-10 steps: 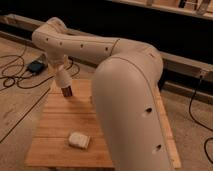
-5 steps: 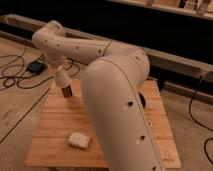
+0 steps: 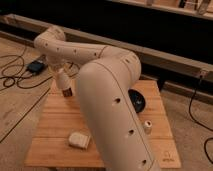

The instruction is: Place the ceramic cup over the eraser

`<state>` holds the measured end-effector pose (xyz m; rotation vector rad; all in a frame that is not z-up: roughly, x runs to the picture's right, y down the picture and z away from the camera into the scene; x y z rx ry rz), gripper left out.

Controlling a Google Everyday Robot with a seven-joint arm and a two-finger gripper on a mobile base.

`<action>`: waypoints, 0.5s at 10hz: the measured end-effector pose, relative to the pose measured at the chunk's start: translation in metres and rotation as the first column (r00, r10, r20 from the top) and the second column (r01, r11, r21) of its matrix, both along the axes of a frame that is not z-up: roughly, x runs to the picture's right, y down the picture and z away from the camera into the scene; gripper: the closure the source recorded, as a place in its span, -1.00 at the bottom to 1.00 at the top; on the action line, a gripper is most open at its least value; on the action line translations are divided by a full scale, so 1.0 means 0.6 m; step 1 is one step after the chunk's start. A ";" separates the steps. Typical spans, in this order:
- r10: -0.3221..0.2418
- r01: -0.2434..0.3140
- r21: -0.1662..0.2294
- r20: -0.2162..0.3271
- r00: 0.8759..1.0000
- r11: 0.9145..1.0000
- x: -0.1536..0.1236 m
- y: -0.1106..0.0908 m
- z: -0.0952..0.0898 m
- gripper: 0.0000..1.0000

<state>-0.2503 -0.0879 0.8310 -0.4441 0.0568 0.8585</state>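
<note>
Camera view: pincer (image 3: 67, 93) near table's (image 3: 55, 145) far-left edge

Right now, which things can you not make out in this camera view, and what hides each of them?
- Ceramic cup and eraser: neither shows; the big arm covers the middle of the wooden table.
- Gripper: well above the table's far left part, too small to read.
- Dark bowl: its left part is behind the arm.
- Beige block and small white cylinder: in plain sight.
</note>
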 end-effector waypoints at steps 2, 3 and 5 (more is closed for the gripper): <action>0.009 -0.010 -0.015 -0.007 1.000 1.000 0.006 0.013 0.020 1.00; 0.018 -0.018 -0.022 -0.007 1.000 1.000 0.010 0.019 0.029 1.00; 0.031 -0.031 -0.046 0.005 1.000 0.998 0.016 0.040 0.046 0.68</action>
